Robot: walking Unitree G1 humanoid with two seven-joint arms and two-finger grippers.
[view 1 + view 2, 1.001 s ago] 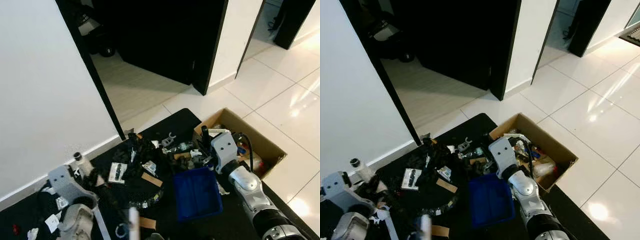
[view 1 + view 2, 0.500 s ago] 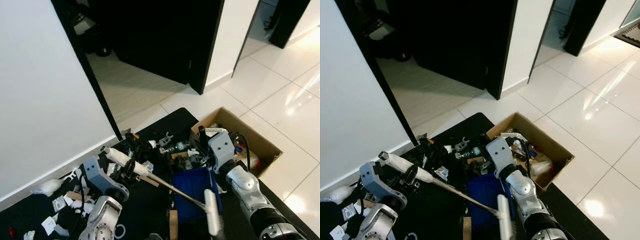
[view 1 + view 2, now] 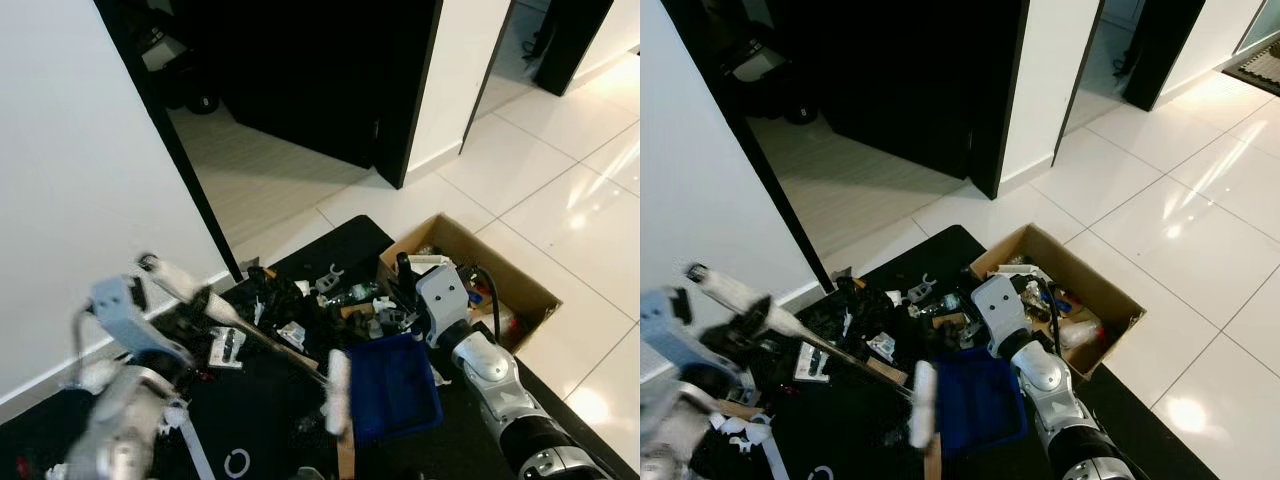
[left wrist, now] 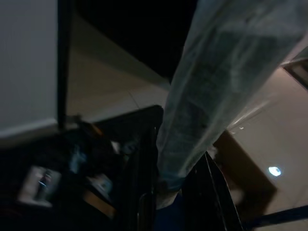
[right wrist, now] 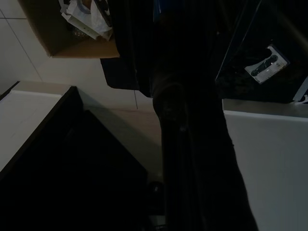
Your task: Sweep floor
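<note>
My left gripper (image 3: pixel 193 300) is shut on the white handle of a broom (image 3: pixel 262 340), and the arm is blurred with motion. The broom's thin rod slants down to a white brush head (image 3: pixel 337 392), which hangs just left of a blue dustpan (image 3: pixel 398 392). In the left wrist view the wrapped handle (image 4: pixel 216 91) lies between my black fingers (image 4: pixel 217 192). My right gripper (image 3: pixel 408 285) holds the dustpan's dark handle (image 5: pixel 183 120) upright beside the box. Scattered litter (image 3: pixel 285 300) lies on a black mat (image 3: pixel 345 238).
An open cardboard box (image 3: pixel 528 287) with rubbish stands right of the dustpan. A white wall (image 3: pixel 80 170) and black door frame (image 3: pixel 175 150) lie to the left, a dark doorway (image 3: pixel 300 60) ahead, and glossy white tiles (image 3: pixel 570 190) to the right.
My left arm has swung up and to the left with the broom. The brush head has moved left, from the dustpan's front edge to its left side. The right arm and dustpan stay put.
</note>
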